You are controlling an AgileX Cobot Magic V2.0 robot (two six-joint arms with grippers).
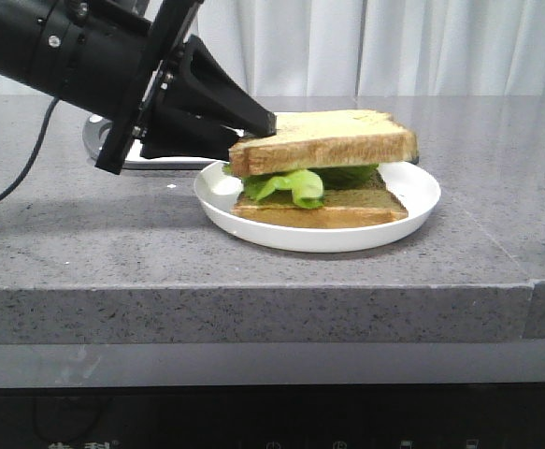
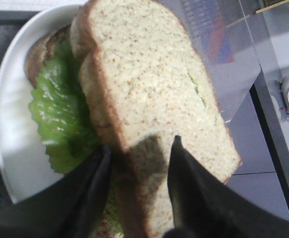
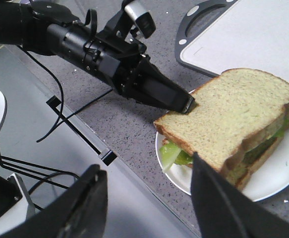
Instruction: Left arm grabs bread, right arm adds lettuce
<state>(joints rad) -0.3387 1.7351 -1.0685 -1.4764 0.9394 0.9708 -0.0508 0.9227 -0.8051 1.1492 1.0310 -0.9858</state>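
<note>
The black left claw (image 1: 253, 126) is partly open at the edge of the thick pale bread slice with brown crust (image 1: 333, 138). This slice lies over the ruffled light green lettuce leaf (image 1: 295, 183) and a thin lower slice (image 1: 328, 208) on the round white plate (image 1: 412, 178), on the grey speckled surface (image 1: 113, 243). The black right claw (image 3: 146, 198) is partly open and holds nothing, near the plate.

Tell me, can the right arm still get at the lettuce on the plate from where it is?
Probably not cleanly. The bread, at the left tool, covers most of the lettuce; only a ruffled edge shows on the plate. The right tool is open and set back from the plate.
</note>
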